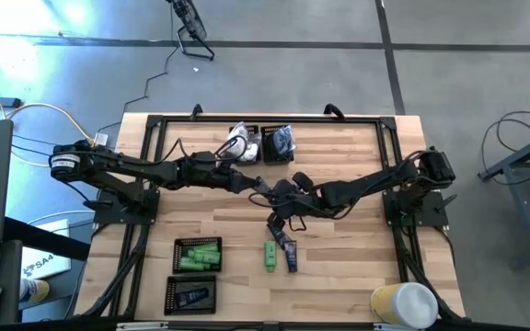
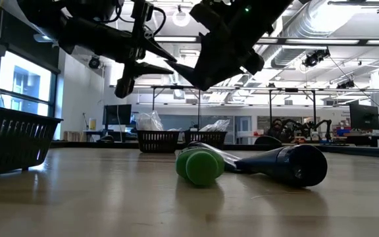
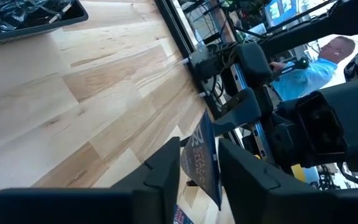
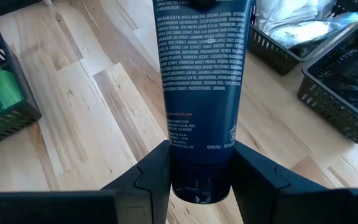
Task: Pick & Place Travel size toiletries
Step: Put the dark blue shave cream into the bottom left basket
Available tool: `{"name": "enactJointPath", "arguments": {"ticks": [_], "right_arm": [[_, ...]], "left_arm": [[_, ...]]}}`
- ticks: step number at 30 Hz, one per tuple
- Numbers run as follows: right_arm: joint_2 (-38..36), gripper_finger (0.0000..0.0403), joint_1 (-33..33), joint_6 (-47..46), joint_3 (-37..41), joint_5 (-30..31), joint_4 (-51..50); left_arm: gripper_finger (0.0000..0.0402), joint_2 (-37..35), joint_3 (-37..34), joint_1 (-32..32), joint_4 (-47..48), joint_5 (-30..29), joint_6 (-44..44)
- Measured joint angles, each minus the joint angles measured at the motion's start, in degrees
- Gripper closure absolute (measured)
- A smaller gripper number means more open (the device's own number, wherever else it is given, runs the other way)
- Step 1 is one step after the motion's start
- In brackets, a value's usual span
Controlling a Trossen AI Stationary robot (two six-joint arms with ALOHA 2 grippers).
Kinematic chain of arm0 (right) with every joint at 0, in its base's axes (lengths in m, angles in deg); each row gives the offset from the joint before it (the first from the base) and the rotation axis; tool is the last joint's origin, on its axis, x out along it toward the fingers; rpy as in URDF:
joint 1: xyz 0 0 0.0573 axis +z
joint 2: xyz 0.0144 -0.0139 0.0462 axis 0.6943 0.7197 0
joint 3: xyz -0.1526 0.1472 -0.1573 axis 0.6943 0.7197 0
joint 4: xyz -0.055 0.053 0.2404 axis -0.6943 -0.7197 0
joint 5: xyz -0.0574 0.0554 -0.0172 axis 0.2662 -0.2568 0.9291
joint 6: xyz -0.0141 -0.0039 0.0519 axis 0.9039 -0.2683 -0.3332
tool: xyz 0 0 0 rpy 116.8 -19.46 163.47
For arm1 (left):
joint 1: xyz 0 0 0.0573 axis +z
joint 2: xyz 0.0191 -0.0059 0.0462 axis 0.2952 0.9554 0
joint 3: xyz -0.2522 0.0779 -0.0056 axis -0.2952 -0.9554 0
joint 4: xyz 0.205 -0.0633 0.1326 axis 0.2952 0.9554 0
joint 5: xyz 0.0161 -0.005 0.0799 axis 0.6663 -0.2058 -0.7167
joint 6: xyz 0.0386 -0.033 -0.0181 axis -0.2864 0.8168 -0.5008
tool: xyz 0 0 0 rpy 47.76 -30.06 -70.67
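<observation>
Right hand (image 4: 199, 180) grips navy tube (image 4: 201, 81) cap-end, its length pointing toward left hand (image 3: 197, 171).

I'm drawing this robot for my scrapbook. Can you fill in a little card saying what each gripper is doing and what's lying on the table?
Right gripper: shut on the cap end of a navy tube, held up over the middle of the table
Left gripper: at that tube's flat end
Lying on the table: a green tube and two more navy tubes, close together
Nearby tray: holds more green tubes
</observation>
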Motion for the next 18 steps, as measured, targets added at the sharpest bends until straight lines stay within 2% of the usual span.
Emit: {"name": "enactJointPath", "arguments": {"ticks": [6, 18], "right_arm": [[0.0, 0.027, 0.0, -0.01, 0.0, -0.02, 0.02], [0.0, 0.027, 0.0, -0.02, 0.0, -0.07, -0.01]], "left_arm": [[0.0337, 0.0, 0.0, 0.0, -0.18, 0.02, -0.05], [0.0396, 0.0, 0.0, 0.0, -0.19, -0.48, -0.07]]}}
